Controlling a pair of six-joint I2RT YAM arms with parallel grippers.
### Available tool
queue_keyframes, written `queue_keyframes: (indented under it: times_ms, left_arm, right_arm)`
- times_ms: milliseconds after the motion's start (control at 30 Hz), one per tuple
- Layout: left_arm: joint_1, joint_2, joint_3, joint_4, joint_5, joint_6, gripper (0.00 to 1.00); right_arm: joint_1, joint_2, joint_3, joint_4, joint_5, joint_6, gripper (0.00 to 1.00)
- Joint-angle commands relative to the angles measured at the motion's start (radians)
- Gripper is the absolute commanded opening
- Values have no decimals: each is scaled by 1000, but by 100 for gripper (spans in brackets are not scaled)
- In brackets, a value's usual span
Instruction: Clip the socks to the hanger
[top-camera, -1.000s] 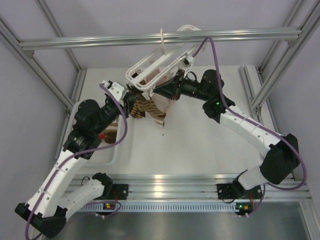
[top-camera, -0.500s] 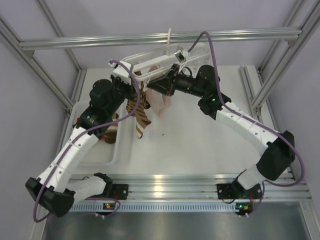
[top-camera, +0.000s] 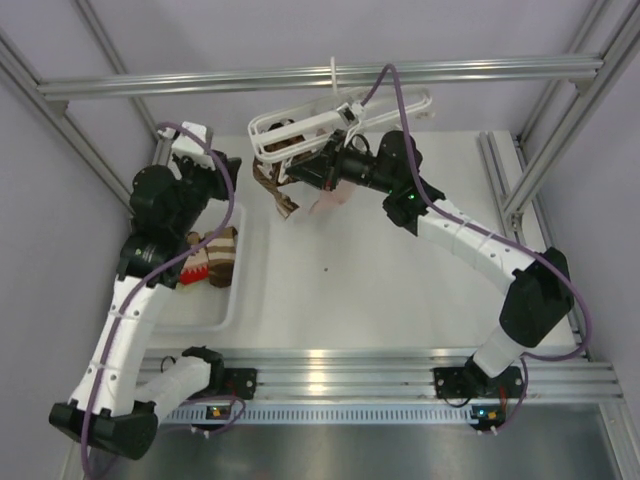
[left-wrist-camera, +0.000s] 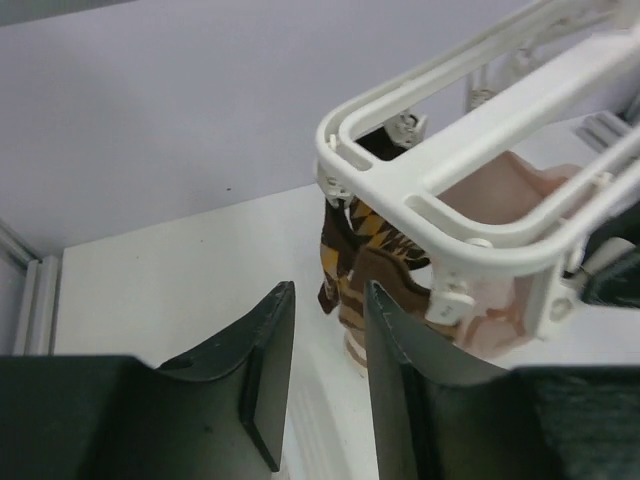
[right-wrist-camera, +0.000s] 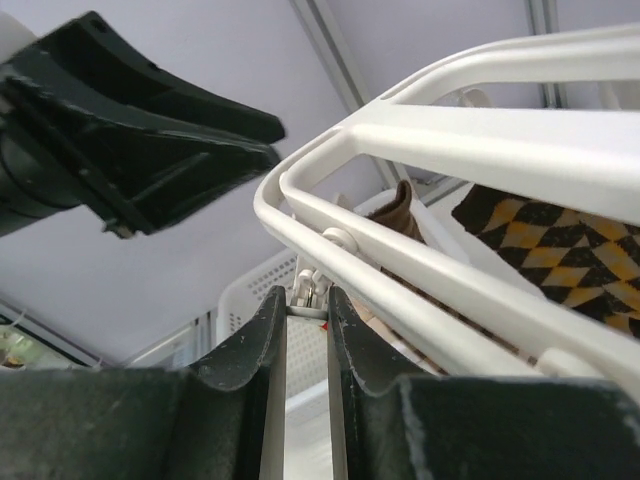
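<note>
We are withdrawing our parted, empty left gripper (left-wrist-camera: 327, 300) leftward, leaving the brown-striped fabric sock (left-wrist-camera: 365, 235) hanging clipped on the white plastic frame hanger (right-wrist-camera: 500, 130). Our right gripper (right-wrist-camera: 305, 300) is clenching it.

A white bin (top-camera: 232, 295) sits left on the table (top-camera: 400, 290).

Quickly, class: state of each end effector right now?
Left end effector: open, holding nothing.
Right end effector: closed on the white plastic laundry hanger.

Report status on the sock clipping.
Left gripper open, empty. Right gripper shut on hanger. Striped sock hanging from it. Nothing in the way.
</note>
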Motion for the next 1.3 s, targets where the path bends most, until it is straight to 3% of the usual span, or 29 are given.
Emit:
queue_keyframes:
  times_ms: [0,100,267,700,1267]
  left_arm:
    - [76,-114,-33,-41,402,-33,40]
    - [76,-137,-45,-101,632,21,45]
    - [73,-97,-30,-126,670,84,47]
    - [-149,4,-21,-47,388,285,43]
    - [-257,69,-26,-3,184,380,40]
  right_arm:
    - [21,-34,-29,68,-74,30,0]
    - [21,-49,-38,60,-70,50,0]
    - [23,-74,-49,21,-13,94,0]
    - [30,-104,-36,-128,123,154,0]
    - [40,-115,-16,-176,131,162,0]
